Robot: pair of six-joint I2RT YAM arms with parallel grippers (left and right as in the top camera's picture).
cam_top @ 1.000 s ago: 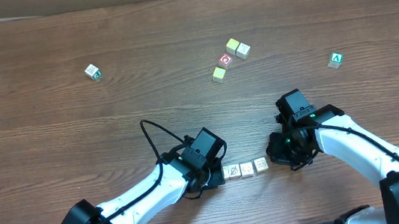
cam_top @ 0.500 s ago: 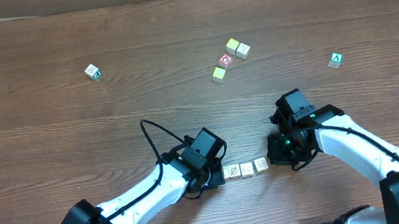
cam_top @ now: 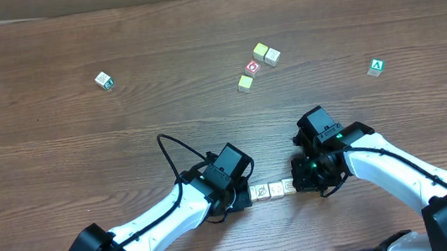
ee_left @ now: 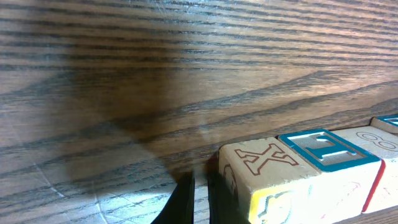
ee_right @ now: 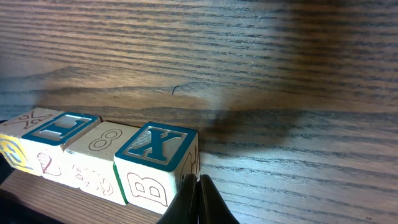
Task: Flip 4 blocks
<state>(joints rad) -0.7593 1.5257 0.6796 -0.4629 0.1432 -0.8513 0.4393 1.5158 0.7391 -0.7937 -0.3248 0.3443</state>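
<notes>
Four wooden blocks stand in one tight row near the table's front edge. In the right wrist view they read, left to right, a red-outlined X [ee_right: 28, 121], a blue I [ee_right: 62, 127], an 8 [ee_right: 102, 140] and a blue X [ee_right: 155, 146]. My right gripper [ee_right: 198, 186] is shut, empty, its tips against the blue X block's right side. My left gripper [ee_left: 199, 186] is shut and empty, right beside the red X block [ee_left: 261, 158] at the row's left end. From overhead the row [cam_top: 274, 189] lies between the left gripper [cam_top: 244, 196] and right gripper [cam_top: 302, 182], which hides the row's right end.
Far back lie a red-faced ring cube [cam_top: 252, 67], two yellowish cubes [cam_top: 260, 51] [cam_top: 272, 56] [cam_top: 245, 82], a white cube, a green A cube [cam_top: 377, 66] at the right and a pale cube [cam_top: 103, 80] at the left. A black cable [cam_top: 178, 152] loops over the left arm.
My right arm has slid left up against the right end of the row, its jaws closing fully. The left arm has stayed put.
</notes>
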